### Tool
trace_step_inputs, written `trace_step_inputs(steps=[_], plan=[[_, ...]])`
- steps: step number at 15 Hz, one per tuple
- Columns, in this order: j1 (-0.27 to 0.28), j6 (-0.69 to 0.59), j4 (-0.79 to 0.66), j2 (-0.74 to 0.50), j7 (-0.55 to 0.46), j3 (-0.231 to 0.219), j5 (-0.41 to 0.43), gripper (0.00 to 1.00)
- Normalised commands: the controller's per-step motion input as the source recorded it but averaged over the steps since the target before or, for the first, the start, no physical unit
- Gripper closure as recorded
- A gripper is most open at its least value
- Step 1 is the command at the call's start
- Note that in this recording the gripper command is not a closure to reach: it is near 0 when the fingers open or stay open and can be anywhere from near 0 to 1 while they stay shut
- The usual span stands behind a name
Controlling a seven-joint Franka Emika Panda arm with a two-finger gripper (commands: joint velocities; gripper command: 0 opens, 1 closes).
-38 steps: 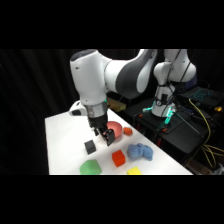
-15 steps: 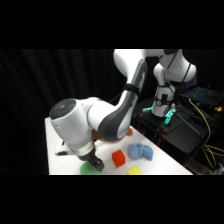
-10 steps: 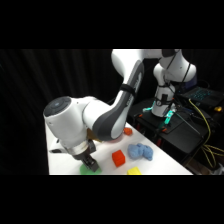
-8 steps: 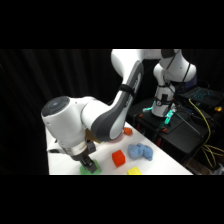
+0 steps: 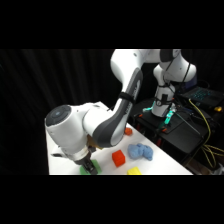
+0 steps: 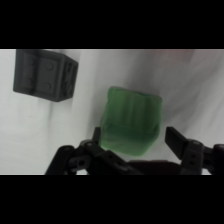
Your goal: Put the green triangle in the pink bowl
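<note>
Count of items on the white table (image 5: 165,162), both views taken together:

- Green block (image 6: 131,119): one. In the side view a good part of it shows at the lower edge, beneath the arm.
- Dark grey studded block (image 6: 45,75): one, seen in the wrist view and partly in the side view.
- Orange-red cube (image 5: 118,158): one.
- Small orange-red piece (image 5: 128,131) at the arm's far side: one, mostly in view, its kind unclear.
- Blue lumpy piece (image 5: 140,151): one.
- Yellow block (image 5: 133,171): one, cut by the lower edge.
- Robot arms: one.
</note>
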Motion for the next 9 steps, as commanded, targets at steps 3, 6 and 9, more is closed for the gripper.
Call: trace_step_inputs(steps=[3, 6, 9], plan=[[0.045, 0.03, 0.07, 0.04, 0.02, -0.048, 0.04, 0.0], [0.045, 0.04, 0.02, 0.02, 0.01, -0.039, 0.047, 0.0], [0.035, 0.03, 0.02, 0.03, 0.01, -0.032, 0.063, 0.0]])
